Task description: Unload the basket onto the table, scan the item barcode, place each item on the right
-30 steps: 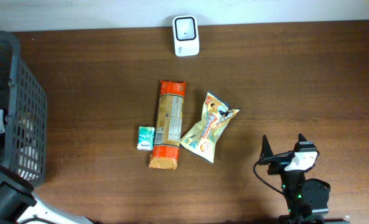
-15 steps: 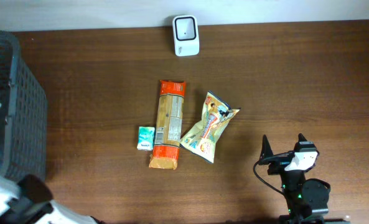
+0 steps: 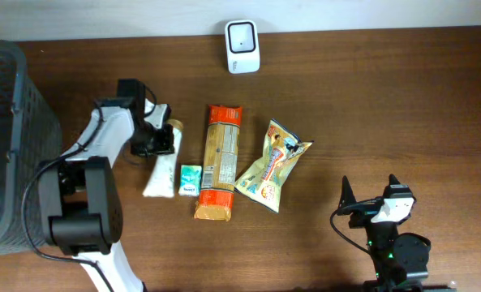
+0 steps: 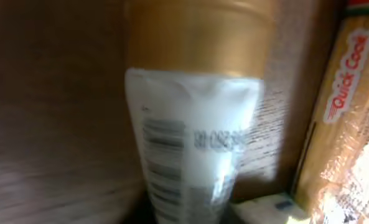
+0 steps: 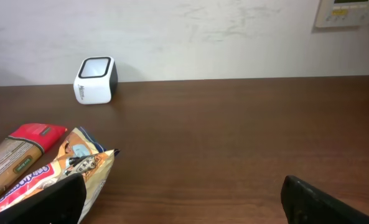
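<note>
A white tube (image 3: 161,170) with a gold cap lies on the table left of a small green box (image 3: 190,179). My left gripper (image 3: 159,135) is over the tube's cap end; whether its fingers still hold the tube does not show. The left wrist view is blurred and filled by the tube (image 4: 196,143), with a barcode (image 4: 162,134) on its side; no fingers show. The white scanner (image 3: 242,46) stands at the table's far edge, also seen as scanner (image 5: 96,79). My right gripper (image 3: 371,195) rests open near the front right, its gripper (image 5: 184,199) holding nothing.
A long pasta pack (image 3: 220,162) and a snack bag (image 3: 272,166) lie mid-table, right of the green box. A dark mesh basket (image 3: 29,162) stands at the left edge. The pasta pack (image 4: 352,124) sits just beside the tube.
My left arm has swung out of the basket area to the table's middle left. The white tube, absent from the table before, now lies beside the green box. The right arm stayed still.
</note>
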Motion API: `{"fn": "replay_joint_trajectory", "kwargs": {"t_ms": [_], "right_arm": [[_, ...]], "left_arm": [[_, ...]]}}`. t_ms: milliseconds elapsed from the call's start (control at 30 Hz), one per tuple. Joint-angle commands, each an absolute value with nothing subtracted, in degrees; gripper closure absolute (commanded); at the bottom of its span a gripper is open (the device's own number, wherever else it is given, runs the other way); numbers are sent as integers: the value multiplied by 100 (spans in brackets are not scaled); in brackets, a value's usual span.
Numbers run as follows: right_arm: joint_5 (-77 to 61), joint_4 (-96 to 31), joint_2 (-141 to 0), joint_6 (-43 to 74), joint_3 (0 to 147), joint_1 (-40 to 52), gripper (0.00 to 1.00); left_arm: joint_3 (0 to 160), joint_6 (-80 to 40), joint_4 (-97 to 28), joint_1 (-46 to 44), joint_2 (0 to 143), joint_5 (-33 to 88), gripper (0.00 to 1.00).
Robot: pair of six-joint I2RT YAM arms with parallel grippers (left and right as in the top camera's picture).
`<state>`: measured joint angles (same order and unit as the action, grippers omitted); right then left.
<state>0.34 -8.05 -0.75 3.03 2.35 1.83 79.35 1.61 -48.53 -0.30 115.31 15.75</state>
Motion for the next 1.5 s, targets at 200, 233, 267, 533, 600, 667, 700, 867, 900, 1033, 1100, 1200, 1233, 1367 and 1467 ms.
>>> {"fn": "replay_joint_trajectory", "kwargs": {"t_ms": [200, 233, 267, 533, 600, 667, 700, 867, 900, 1033, 1100, 1200, 1233, 1367, 1467], "right_arm": [[89, -856, -40, 336, 220, 148, 1], [191, -840, -40, 322, 220, 148, 1], [196, -845, -40, 322, 220, 148, 1], [-1981, -1111, -921, 351, 1870, 148, 1], [-2408, -2152, -2593, 318, 3487, 148, 1], [-2534, -3317, -4117, 316, 4923, 148, 1], [-2554, -3944, -4895, 316, 5660, 148, 1], [-2943, -4840, -7760, 386, 6993, 152, 1], [-3179, -4869, -8388, 381, 6993, 152, 1], [-4512, -4362, -10715, -611, 6993, 154, 1], [-5089, -3793, -11535, -628, 6993, 154, 1], [-5481, -3435, -11963, -856, 6993, 259, 39], [-5485, -3409, -11931, -781, 7011, 259, 85], [-4807, -3671, -10989, -283, 7161, 250, 96], [-2281, -4106, -8871, 663, 7310, 318, 96]], "left_arm": [[9657, 469, -6029, -294, 10853, 1710, 1], [10589, 578, -6676, -294, 10578, 1702, 1], [11048, 593, -6904, -294, 10409, 1704, 1], [11751, 591, -7085, -294, 9391, 1667, 1], [11751, 591, -7083, -294, 9391, 1667, 1], [11751, 589, -7085, -294, 9391, 1667, 1], [11751, 591, -7085, -294, 9391, 1667, 1], [11751, 591, -7085, -294, 9391, 1667, 1], [11751, 591, -7083, -294, 9391, 1667, 1], [11751, 591, -7083, -294, 9391, 1667, 1], [11751, 589, -7085, -294, 9391, 1667, 1], [11751, 591, -7085, -294, 9391, 1667, 1], [11751, 591, -7085, -294, 9391, 1667, 1], [11751, 591, -7083, -294, 9391, 1667, 1], [11751, 591, -7085, -294, 9391, 1667, 1]]}}
